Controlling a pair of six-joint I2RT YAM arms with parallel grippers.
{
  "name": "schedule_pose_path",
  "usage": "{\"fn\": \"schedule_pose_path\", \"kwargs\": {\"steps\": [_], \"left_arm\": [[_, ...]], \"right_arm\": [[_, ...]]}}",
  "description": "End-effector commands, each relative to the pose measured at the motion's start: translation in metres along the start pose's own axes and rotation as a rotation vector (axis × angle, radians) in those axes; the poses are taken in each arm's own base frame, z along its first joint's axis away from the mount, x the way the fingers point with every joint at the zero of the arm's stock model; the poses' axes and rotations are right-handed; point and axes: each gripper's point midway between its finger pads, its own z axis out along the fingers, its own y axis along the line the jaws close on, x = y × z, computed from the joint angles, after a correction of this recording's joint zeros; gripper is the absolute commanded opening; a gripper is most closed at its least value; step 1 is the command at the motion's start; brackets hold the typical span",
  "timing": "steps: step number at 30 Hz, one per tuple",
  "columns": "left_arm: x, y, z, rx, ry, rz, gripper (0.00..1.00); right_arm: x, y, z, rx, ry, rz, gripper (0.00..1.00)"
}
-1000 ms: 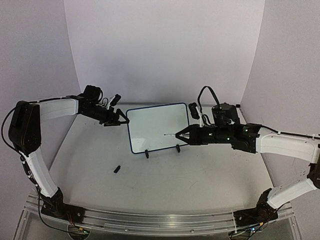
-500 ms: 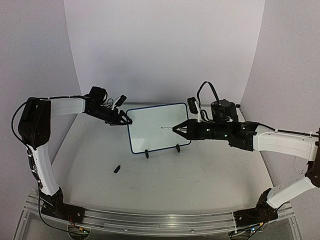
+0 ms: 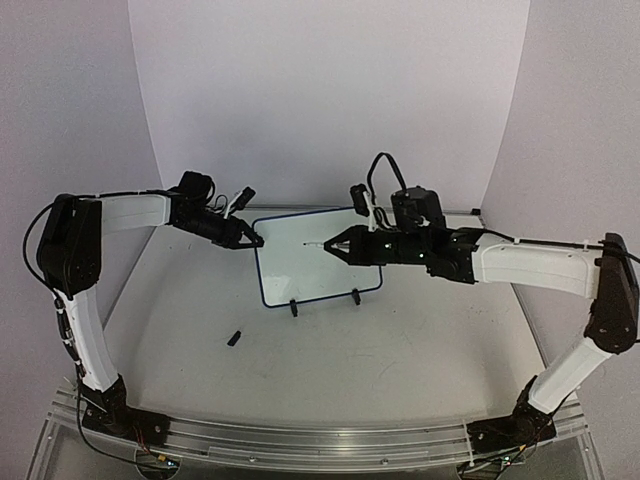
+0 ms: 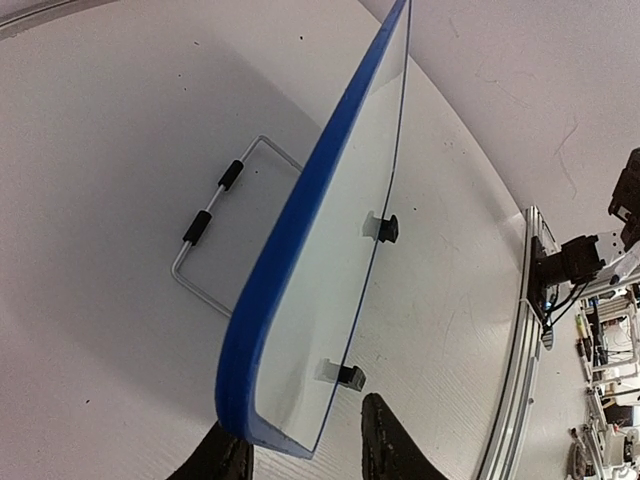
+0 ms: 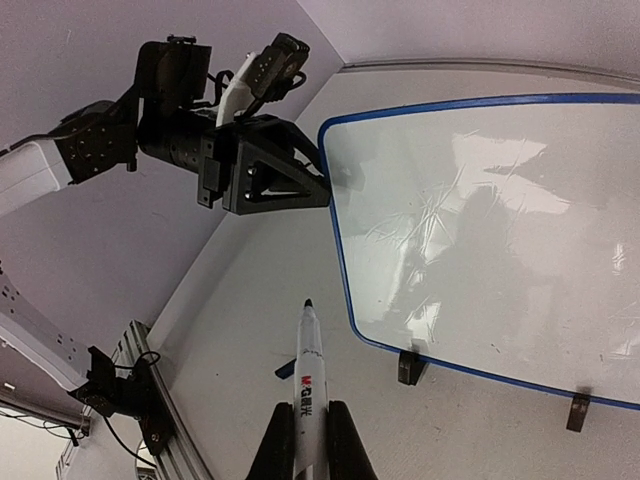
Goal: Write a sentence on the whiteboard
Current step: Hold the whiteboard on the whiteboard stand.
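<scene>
The whiteboard (image 3: 318, 262) stands upright on two black clip feet, its blue-framed face blank; the sentence is not in view. My left gripper (image 3: 252, 240) is at the board's upper left corner. In the left wrist view its jaws (image 4: 300, 432) straddle the blue edge (image 4: 290, 240). The left finger is against the frame, and a small gap shows at the right finger (image 4: 385, 445). My right gripper (image 5: 306, 408) is shut on a white marker (image 5: 307, 355). The uncapped tip points at the board's upper middle (image 3: 305, 243); whether it touches I cannot tell.
A small dark marker cap (image 3: 234, 338) lies on the table in front of the board's left side. A wire stand (image 4: 212, 215) sits behind the board. The clip feet (image 3: 294, 309) stick out at its bottom edge. The backdrop walls close in at the back and on the left and right.
My right arm swung left and up, carrying the marker tip from the board's lower right to its upper middle. My left gripper reached the board's corner and its jaws narrowed around it.
</scene>
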Motion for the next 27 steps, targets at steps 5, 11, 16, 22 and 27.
{"fn": "schedule_pose_path", "kwargs": {"steps": [5,11,16,22,27], "left_arm": [[-0.013,0.001,-0.007,-0.006,-0.022,0.063,0.39],[-0.017,0.0,-0.013,0.009,-0.038,0.06,0.34],[-0.016,0.0,-0.012,0.011,-0.031,0.069,0.18],[-0.01,0.004,-0.011,0.0,-0.015,0.079,0.04],[-0.005,0.006,-0.01,-0.012,-0.003,0.092,0.0]], "right_arm": [[-0.029,0.015,0.022,-0.042,-0.063,-0.046,0.0],[-0.037,0.017,0.039,-0.04,-0.074,-0.068,0.0],[-0.04,0.019,0.056,-0.041,-0.079,-0.078,0.0],[-0.041,0.018,0.076,-0.046,-0.076,-0.081,0.0],[-0.042,0.019,0.087,-0.048,-0.078,-0.089,0.0]]}}
